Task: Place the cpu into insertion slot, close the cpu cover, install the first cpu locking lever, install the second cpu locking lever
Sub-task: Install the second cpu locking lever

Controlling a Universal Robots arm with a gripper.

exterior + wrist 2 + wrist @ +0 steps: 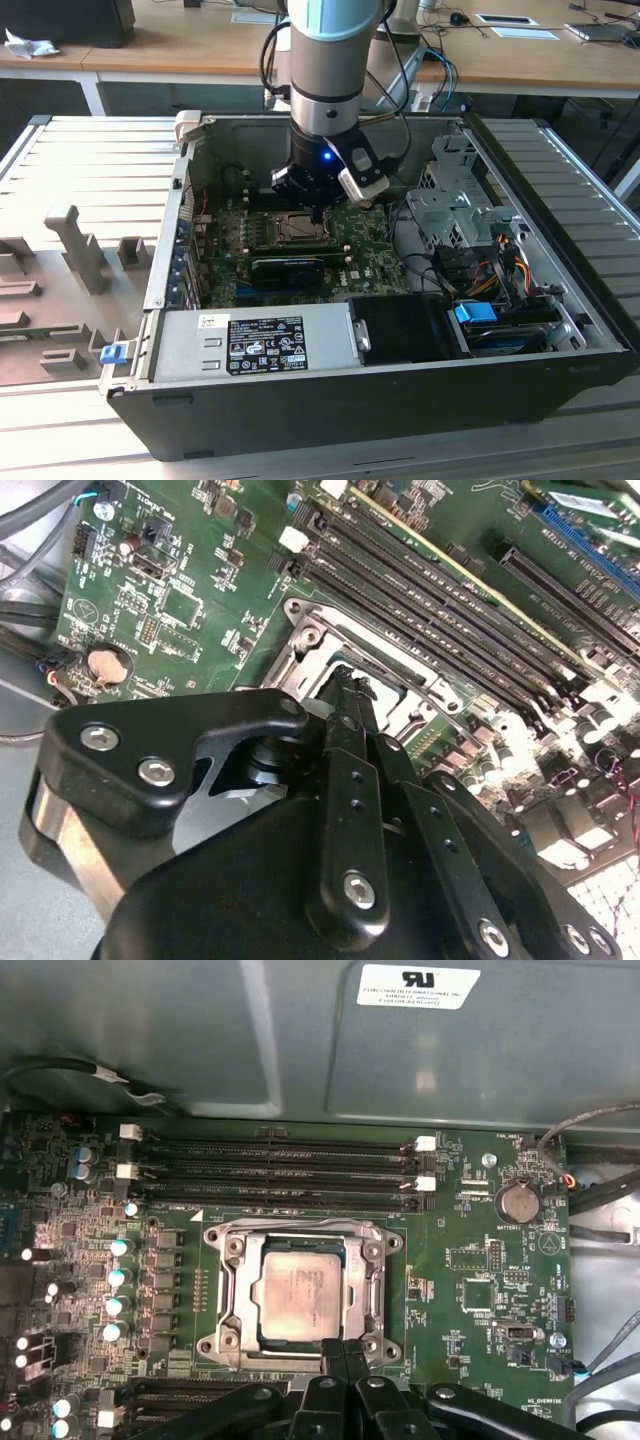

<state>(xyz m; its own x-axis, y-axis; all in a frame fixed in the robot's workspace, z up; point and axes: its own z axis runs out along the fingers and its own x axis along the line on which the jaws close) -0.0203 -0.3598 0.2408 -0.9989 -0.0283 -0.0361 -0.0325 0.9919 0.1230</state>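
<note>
Fingertips of my black gripper [345, 1352] press narrowly together against the thin silvery metal cpu cover [300, 1300] framing the pale square cpu [298, 1290] on the green motherboard [470, 1290].

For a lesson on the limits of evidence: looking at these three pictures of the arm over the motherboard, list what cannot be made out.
1. In the first wrist view, the gripper hides the near rim of the cpu cover.
2. In the second wrist view, the gripper's linkage covers most of the cpu.
3. In the exterior view, the insertion slot is too small to show the locking levers' state.
</note>
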